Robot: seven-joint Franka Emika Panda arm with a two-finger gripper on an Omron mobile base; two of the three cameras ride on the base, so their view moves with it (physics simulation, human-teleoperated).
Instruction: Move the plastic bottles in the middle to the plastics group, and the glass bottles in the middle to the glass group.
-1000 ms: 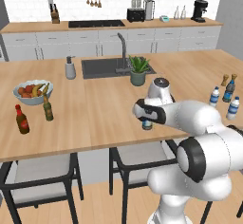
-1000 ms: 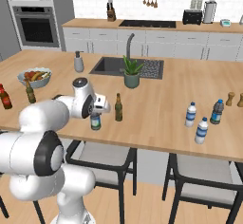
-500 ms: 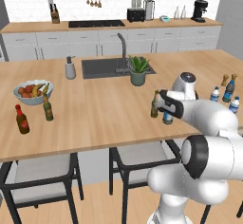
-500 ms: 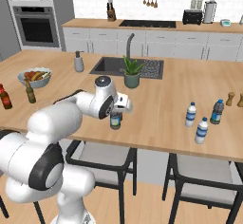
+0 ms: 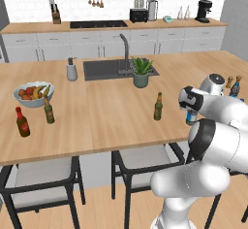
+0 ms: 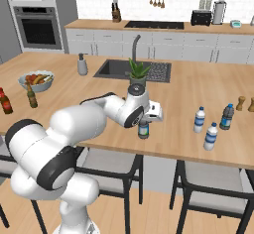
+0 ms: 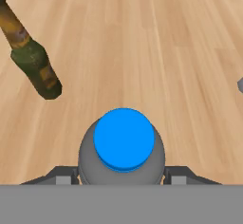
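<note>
Wooden tabletop point(image 6: 208, 87) carries the plastics group point(image 6: 213, 124) at its right end and the glass group point(image 5: 34, 116) far to the left. The hand point(image 6: 144, 120) holds a blue-capped plastic bottle point(image 7: 122, 147), not yet among its group. The olive-brown glass bottle point(image 5: 158, 106) waits in the middle.

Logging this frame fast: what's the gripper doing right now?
Gripper: shut on the blue-capped bottle, fingers on both sides of it.
</note>
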